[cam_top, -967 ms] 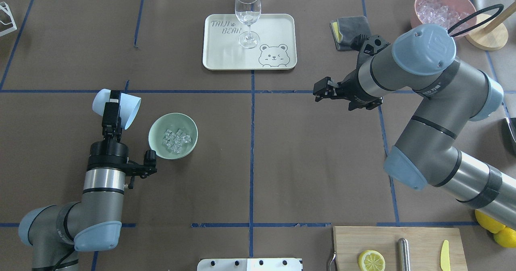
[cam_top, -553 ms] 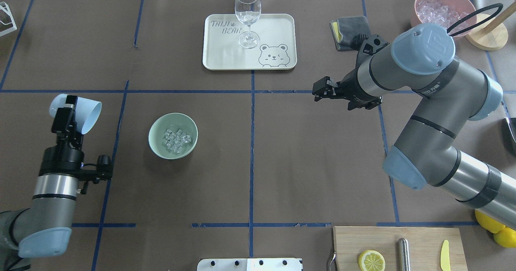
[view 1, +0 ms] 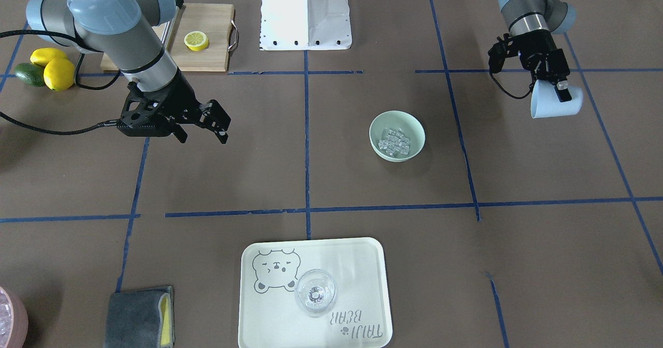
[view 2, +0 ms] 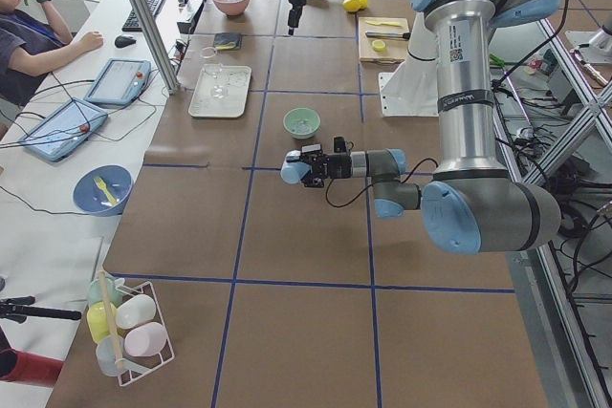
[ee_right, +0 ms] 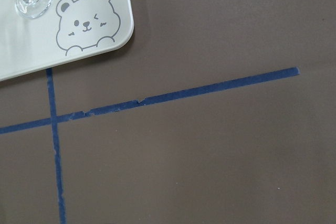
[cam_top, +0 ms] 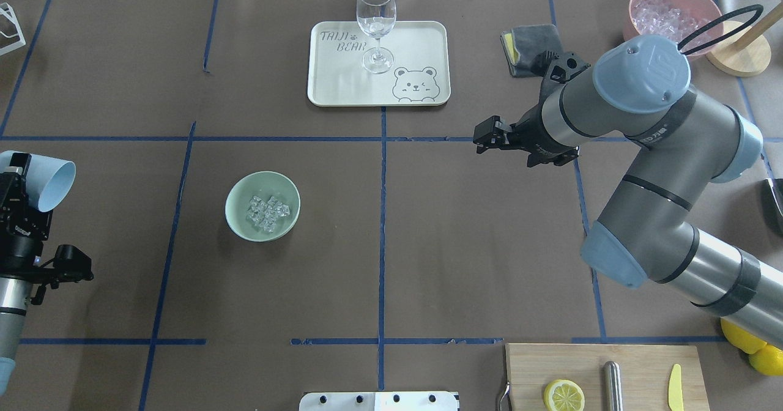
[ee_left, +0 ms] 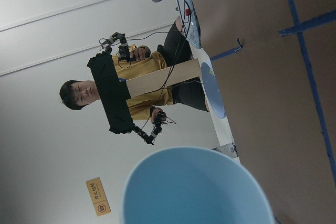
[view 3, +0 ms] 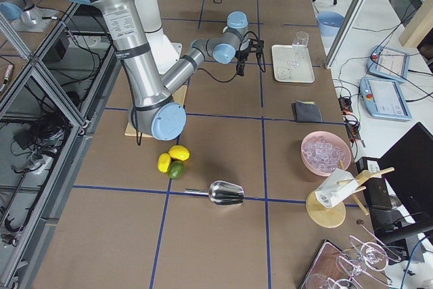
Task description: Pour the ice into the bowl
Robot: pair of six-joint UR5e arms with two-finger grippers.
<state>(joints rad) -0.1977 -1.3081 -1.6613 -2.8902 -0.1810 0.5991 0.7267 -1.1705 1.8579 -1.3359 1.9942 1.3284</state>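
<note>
Shows the pale mint-green bowl [cam_top: 235,214] upright on the brown bench [cam_top: 440,246], left of the centre tape line in the overhead view, with the ice [cam_top: 267,210] lying as a small heap of clear cubes on its bottom. Finds the left tool [cam_top: 21,169] out by that view's left edge, well apart from the bowl, clamped on a light blue cup [cam_top: 55,181]. Holds the cup on its side, mouth turned toward the bowl. Catches the right tool [cam_top: 481,141] over the other half of the bench, jaws spread wide with nothing between them, above bare paper just beside a blue tape line and near the corner of a cream tray [cam_top: 324,90]. Places a clear wine glass [cam_top: 375,22] upright on that tray, next to its printed bear. Takes in, at the far right corner, a pink container [cam_top: 634,22] with more clear cubes and a grey cloth [cam_top: 532,38] near it. Takes in also, at the near edge, a wooden cutting board [cam_top: 532,368] bearing a lemon half [cam_top: 563,394].
</note>
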